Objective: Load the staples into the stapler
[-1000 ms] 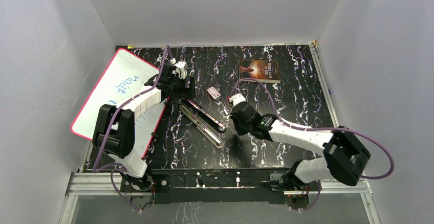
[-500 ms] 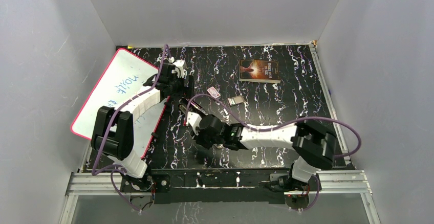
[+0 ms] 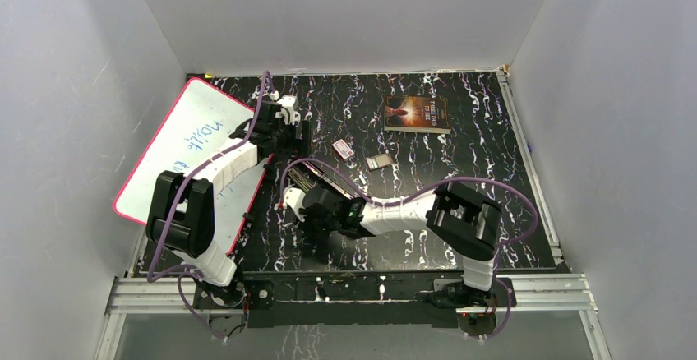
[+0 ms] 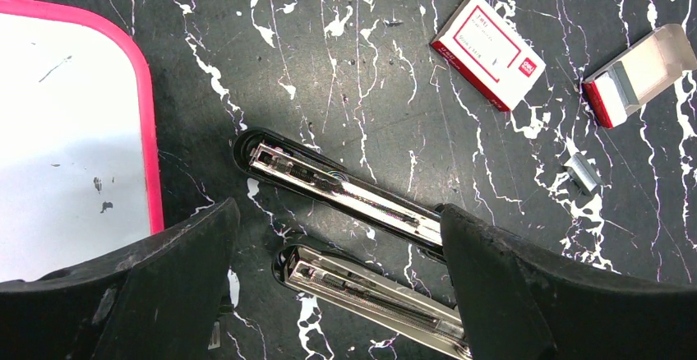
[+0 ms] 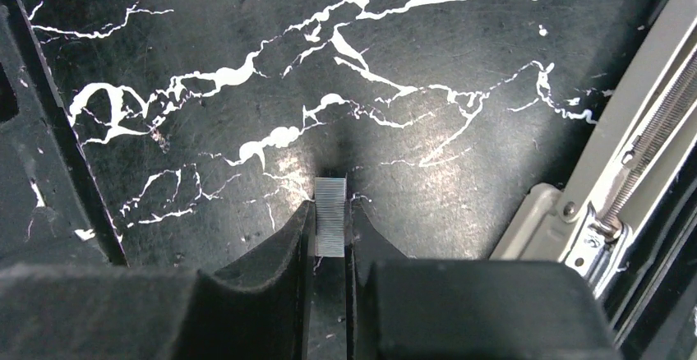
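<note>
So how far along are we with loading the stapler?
Done: the stapler lies swung open, and the staple box is open. In hand: the right gripper has its fingers shut on a staple strip beside the stapler. Left: seat the strip in the magazine and close it. The left gripper hangs open above.

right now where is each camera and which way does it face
top: above, behind, looking down on left arm, right arm, stapler, whiteboard, book.
left wrist: looks down between its open jaws at stapler and staple box.
right wrist: low over the table, jaws shut on a staple strip.
shared: top and left wrist show stapler, whiteboard.
</note>
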`<action>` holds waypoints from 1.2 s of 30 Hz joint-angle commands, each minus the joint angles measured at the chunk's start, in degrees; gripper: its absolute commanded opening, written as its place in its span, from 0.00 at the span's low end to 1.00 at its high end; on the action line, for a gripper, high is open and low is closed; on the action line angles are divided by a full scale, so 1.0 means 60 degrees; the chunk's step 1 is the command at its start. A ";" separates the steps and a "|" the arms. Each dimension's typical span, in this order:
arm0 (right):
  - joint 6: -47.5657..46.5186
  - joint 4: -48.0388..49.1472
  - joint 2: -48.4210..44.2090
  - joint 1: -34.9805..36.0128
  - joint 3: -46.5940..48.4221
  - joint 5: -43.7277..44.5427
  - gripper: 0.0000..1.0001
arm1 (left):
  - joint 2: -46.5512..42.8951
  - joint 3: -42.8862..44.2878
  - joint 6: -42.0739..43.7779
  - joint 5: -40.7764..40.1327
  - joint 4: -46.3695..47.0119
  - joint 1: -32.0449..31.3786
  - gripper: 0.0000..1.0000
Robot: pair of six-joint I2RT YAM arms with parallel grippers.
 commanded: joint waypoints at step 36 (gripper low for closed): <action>-0.0469 0.4189 -0.0140 0.0101 -0.3708 0.0482 0.47 | -0.0577 0.0152 0.0218 -0.0170 -0.0126 0.0043 0.92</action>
